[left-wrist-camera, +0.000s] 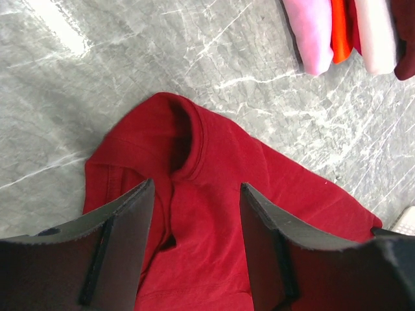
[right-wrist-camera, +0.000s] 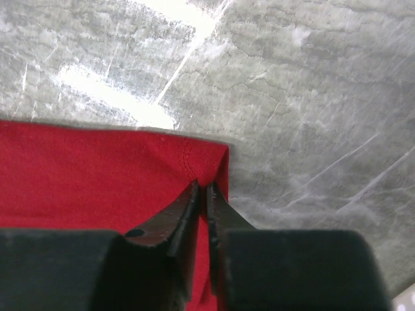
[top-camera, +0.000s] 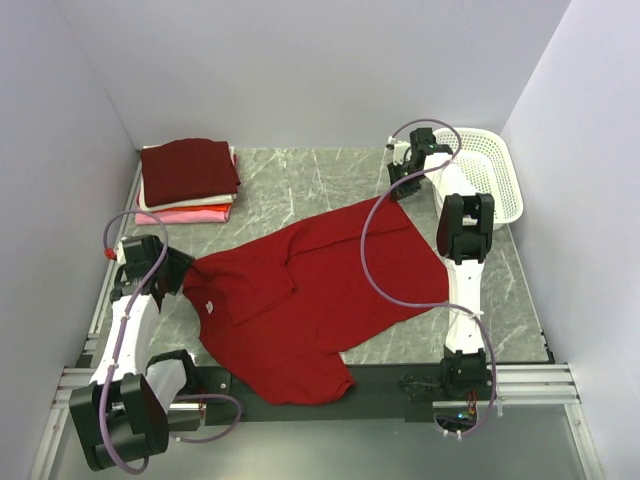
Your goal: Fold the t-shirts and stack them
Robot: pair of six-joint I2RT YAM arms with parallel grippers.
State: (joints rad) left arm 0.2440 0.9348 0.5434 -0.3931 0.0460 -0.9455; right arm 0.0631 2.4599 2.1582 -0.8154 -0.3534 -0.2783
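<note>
A bright red t-shirt [top-camera: 300, 290] lies spread and rumpled across the middle of the table, its small white neck label [top-camera: 211, 306] near the left side. My left gripper [top-camera: 186, 270] is open and hovers over the shirt's left edge; in the left wrist view its jaws [left-wrist-camera: 194, 194] stand wide apart over a folded bit of red cloth [left-wrist-camera: 194, 155], holding nothing. My right gripper [top-camera: 402, 188] is at the shirt's far right corner, shut on the stitched hem corner [right-wrist-camera: 194, 159]. A stack of folded shirts [top-camera: 188, 170], dark maroon on top with white and pink beneath, sits at the back left.
A white perforated plastic basket [top-camera: 490, 170] stands at the back right next to the right arm. The folded stack's edges [left-wrist-camera: 311, 32] show at the top right of the left wrist view. White walls enclose the grey marble table [top-camera: 300, 175] on three sides.
</note>
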